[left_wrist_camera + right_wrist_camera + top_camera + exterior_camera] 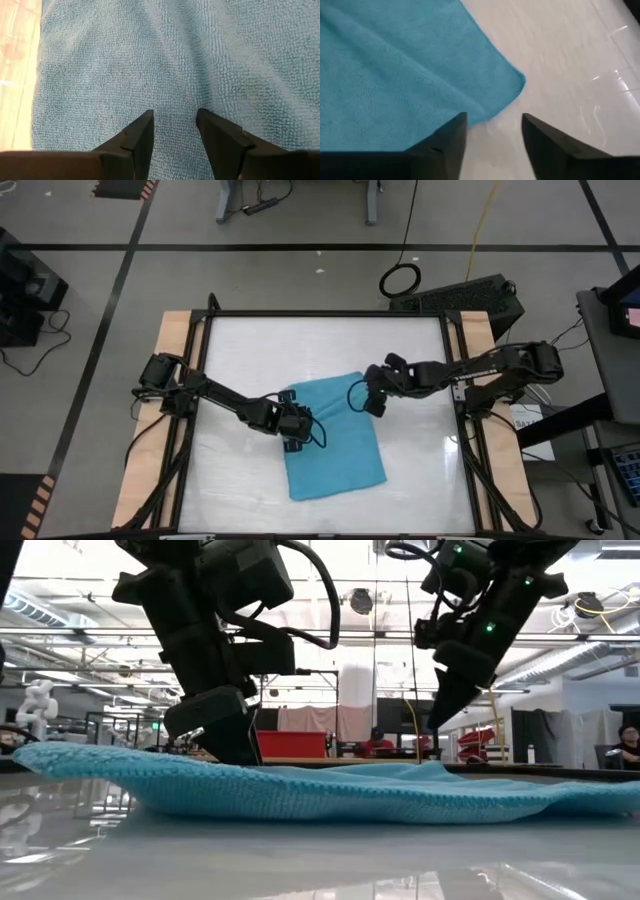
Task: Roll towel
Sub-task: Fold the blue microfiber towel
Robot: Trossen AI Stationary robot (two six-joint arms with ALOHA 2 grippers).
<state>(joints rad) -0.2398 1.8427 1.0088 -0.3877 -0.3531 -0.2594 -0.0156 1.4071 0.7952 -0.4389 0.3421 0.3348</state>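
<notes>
The turquoise towel lies spread flat on the white tabletop, its long side running near to far; it also shows in the low view. My left gripper is open and points down over the towel's left part, close to the left edge. In the low view it reaches down to the cloth. My right gripper is open and hovers above the table beside the towel's far right corner. In the low view it is clear above the cloth. My left gripper comes from above, pointing down, with its open fingers at the towel's surface near its left edge. I cannot tell whether the fingertips touch the cloth. The towel lies flat on the table under them.
Wooden side boards and a black frame border the tabletop. Bare white table shows on the towel's left, right and far sides. The room shows beyond the table, with people far off.
</notes>
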